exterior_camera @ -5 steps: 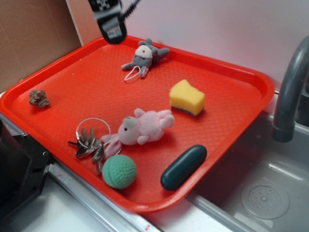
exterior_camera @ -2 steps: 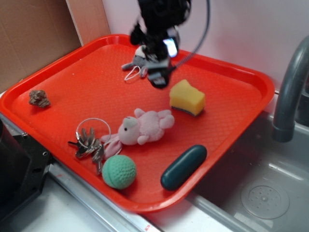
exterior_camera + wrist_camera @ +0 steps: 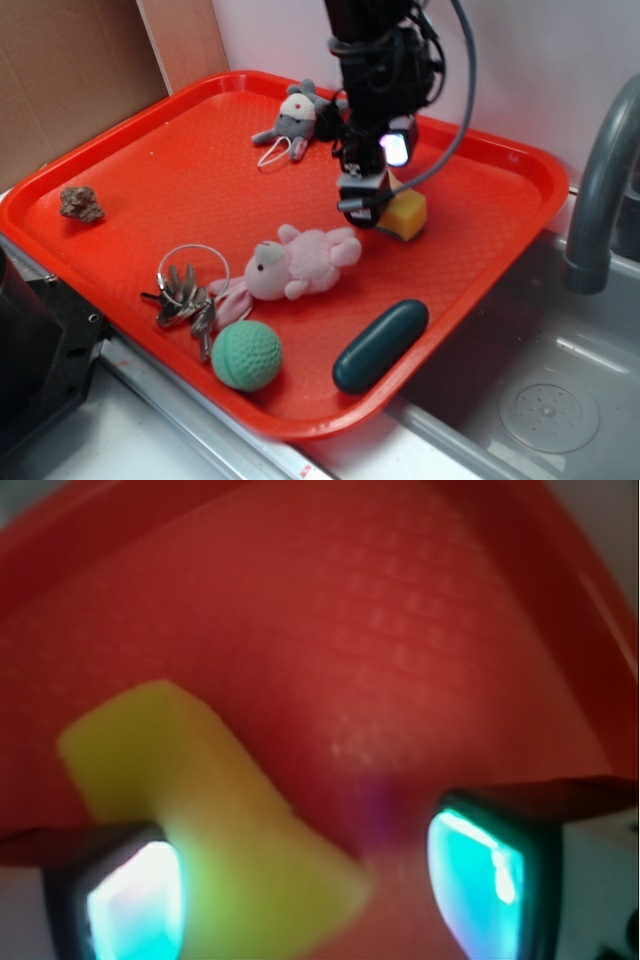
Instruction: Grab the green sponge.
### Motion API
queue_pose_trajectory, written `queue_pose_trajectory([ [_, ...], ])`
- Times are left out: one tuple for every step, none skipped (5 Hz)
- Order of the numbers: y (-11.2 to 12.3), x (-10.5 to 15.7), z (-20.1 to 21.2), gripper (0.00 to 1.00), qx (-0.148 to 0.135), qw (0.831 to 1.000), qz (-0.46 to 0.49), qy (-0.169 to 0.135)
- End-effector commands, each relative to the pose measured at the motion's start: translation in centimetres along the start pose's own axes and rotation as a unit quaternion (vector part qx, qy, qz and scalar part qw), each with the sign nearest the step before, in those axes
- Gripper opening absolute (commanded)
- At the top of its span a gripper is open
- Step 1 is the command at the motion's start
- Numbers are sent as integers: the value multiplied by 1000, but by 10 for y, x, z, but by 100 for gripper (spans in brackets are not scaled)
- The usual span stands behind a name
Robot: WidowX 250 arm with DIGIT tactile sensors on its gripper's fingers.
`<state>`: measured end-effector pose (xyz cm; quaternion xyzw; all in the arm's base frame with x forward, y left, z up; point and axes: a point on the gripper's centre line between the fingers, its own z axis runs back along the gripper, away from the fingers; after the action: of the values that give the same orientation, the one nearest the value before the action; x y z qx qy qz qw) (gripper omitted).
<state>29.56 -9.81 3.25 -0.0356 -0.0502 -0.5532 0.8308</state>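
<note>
Looking down through the wrist view, I am seeing the green sponge lying with its long axis running diagonally from the upper left of the frame toward the lower centre, its yellow foam face turned up at the camera; the picture is blurred and I cannot make out a scouring layer there. The gripper is standing open, its two fingers sitting wide apart at the bottom corners of that frame, and the sponge is lying between them, hard against the left one and well clear of the right; they are holding nothing that I can see. In the exterior view the gripper is hanging low over the red tray, right of centre in the frame, and it is covering most of the sponge, so only one yellow corner is showing at its right side. Counting what is resting on the tray, I am finding one sponge, two plush toys, namely a grey one at the upper middle and a pink one near the centre, one mint-green ball at the lower edge, one dark green oblong beside it to the right, one bunch of keys and one small brown stone at the left.
</note>
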Motion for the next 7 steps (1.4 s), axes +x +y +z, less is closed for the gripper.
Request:
queue_pose_trajectory([
  [-2,4,15,0,33,994,-64,77],
  [2,-1,24,0,52,992,-40,107],
  [5,-18,61,0,68,994,37,82],
  [-1,-45,106,0,25,984,167,51],
  [-40,-97,147,0,63,955,286,44],
  [-66,-117,168,0,85,912,402,22],
  [-84,-127,183,0,127,863,489,19],
])
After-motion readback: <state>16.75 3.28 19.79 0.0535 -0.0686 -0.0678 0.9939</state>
